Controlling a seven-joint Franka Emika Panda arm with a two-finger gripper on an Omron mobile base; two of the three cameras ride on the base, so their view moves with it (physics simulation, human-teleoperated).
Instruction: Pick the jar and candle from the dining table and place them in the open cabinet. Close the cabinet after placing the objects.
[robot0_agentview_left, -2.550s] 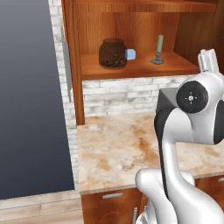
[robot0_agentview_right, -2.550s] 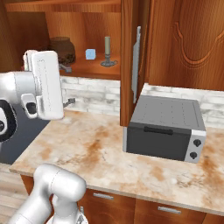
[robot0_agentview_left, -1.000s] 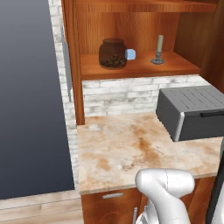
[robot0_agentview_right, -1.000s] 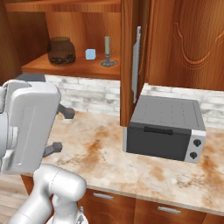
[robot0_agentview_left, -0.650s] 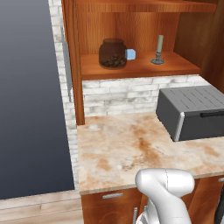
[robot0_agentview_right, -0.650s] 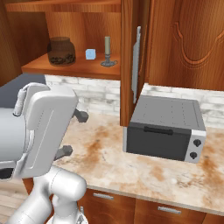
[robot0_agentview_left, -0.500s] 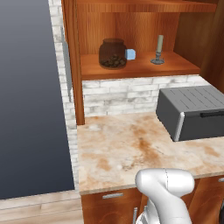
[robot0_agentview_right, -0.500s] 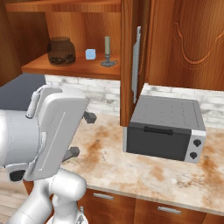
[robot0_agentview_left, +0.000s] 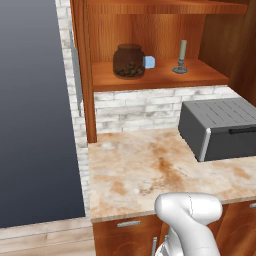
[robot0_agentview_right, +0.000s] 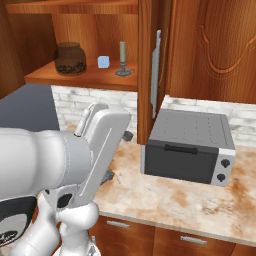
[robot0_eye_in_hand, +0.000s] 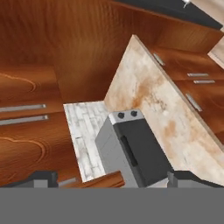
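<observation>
Since my last entries I have swung the arm (robot0_agentview_right: 60, 165) down from its raised pose near the cabinet shelf. It has left the upper right of the left base view, uncovering the grey toaster oven (robot0_agentview_left: 220, 127). In the right base view the forearm has kept growing and now reaches toward the oven.

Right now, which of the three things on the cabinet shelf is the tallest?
The candle, the thin upright stick on its small dish at the right. It rises above the squat jar and the small blue cube.

Glass jar (robot0_agentview_left: 129, 61) of dark lumps and upright candle (robot0_agentview_left: 181, 56) on open cabinet (robot0_agentview_left: 160, 78) shelf, well apart
</observation>
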